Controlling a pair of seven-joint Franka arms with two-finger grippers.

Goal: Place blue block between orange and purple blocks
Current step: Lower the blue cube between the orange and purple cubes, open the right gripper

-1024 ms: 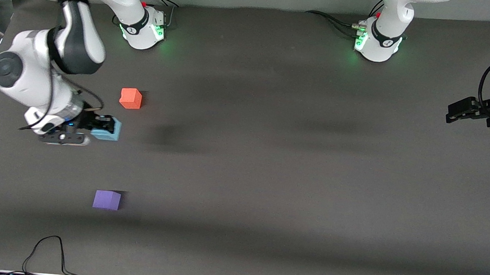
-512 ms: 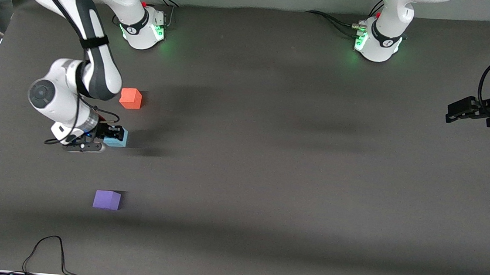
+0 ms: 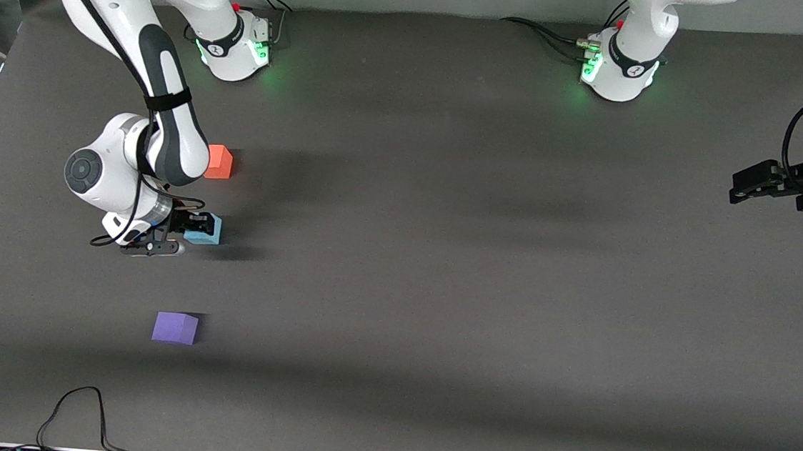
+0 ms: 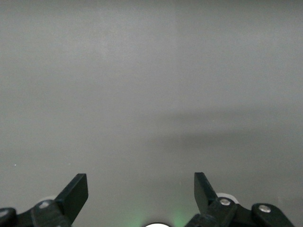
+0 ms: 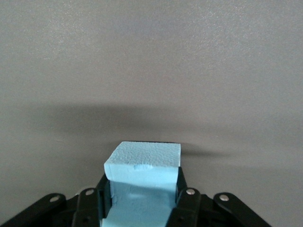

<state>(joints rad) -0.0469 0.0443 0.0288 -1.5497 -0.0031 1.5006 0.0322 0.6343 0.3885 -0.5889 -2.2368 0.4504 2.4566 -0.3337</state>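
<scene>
Dark grey table. Blue block is clamped in right gripper, low between orange block and purple block; lowering and release are judged next. Left gripper, spread wide, waits at the left arm's end.

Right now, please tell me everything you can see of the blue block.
The blue block is a small light sky-blue cube with a grainy, foam-like matte surface and a small dent at one top edge. The right hand is shut on it, its two black fingers pressing two facing sides. It sits level, over the dark table between the orange block and the purple block. Whether it touches the table cannot be told.
</scene>
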